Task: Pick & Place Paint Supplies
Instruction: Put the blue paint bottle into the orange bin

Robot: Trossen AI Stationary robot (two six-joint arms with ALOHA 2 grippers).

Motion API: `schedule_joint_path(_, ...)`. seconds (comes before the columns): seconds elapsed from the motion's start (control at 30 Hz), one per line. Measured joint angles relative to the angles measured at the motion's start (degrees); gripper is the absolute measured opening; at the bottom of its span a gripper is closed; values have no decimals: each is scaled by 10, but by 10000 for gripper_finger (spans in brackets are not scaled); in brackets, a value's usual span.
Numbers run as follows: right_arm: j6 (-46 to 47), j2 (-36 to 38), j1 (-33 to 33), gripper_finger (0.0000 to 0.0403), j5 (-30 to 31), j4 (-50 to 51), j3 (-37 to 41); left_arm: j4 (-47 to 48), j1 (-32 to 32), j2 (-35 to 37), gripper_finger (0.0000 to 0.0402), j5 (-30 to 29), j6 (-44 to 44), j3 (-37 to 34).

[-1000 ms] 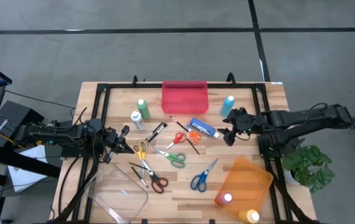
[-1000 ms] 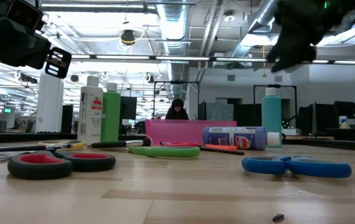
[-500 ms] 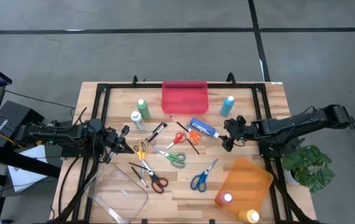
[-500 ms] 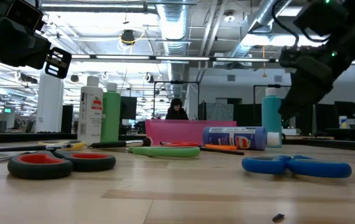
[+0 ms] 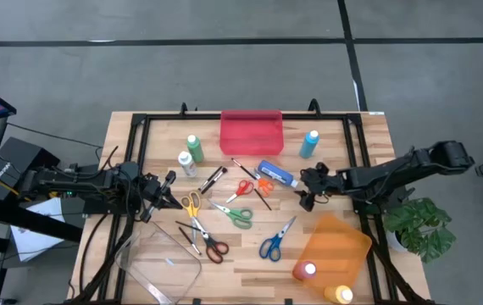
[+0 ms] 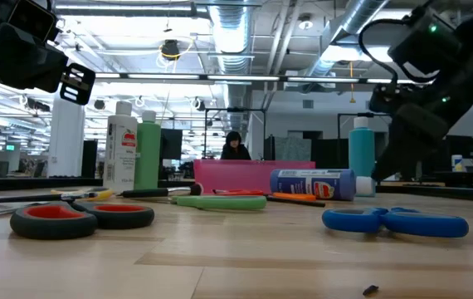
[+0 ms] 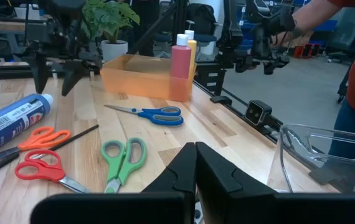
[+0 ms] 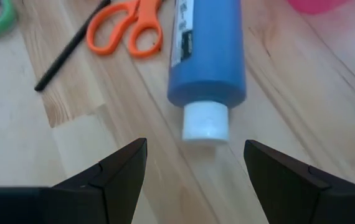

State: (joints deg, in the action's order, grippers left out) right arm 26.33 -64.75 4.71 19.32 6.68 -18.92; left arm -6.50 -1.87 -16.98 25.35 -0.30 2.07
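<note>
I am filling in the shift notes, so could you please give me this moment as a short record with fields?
right gripper: open, low over the table, fingers either side of the white cap of the lying blue paint bottle, not touching it
left gripper: shut, empty, waiting at the table's left side
orange tray: holds a red bottle and a yellow bottle
red tray: nothing seen inside
upright bottles: green, white, teal
</note>
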Motion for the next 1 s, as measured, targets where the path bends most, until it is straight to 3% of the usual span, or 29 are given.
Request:
schedule_joint_path(0.37,-36,-64,-1,265,0,-71,12,0,0,0,0,0,0,0)
schedule_joint_path(0.63,-49,-105,-37,265,-26,-108,12,0,0,0,0,0,0,0)
schedule_joint_path(1.0,-68,-112,-56,263,-45,-133,12,0,0,0,0,0,0,0)
